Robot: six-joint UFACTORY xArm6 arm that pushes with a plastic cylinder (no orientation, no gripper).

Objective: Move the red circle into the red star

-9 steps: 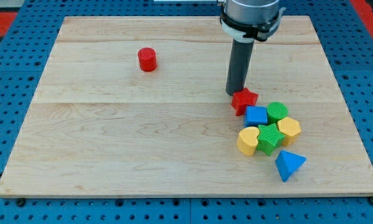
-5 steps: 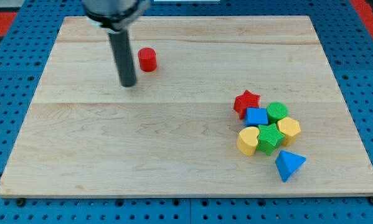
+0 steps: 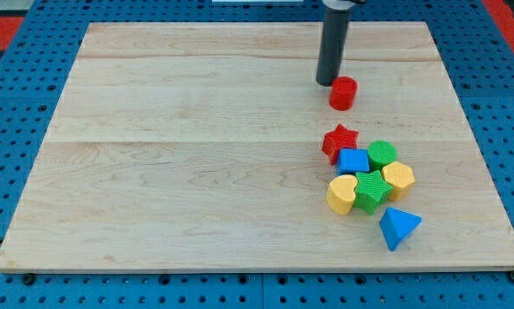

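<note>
The red circle (image 3: 343,93) lies on the wooden board (image 3: 196,163) right of centre, toward the view's top. My tip (image 3: 328,82) stands just to its upper left, touching or nearly touching it. The red star (image 3: 340,140) lies a short way below the circle, with a gap of bare board between them. The star sits at the top left of a cluster of blocks.
Below the star lie a blue block (image 3: 353,160), a green round block (image 3: 381,154), a yellow hexagon (image 3: 398,179), a green star (image 3: 372,190), a yellow heart (image 3: 342,194) and a blue triangle (image 3: 398,227). Blue pegboard (image 3: 16,154) surrounds the board.
The red circle has moved from the board's upper left to just above the red star. My tip went from beside the star to the circle's left, then followed it across.
</note>
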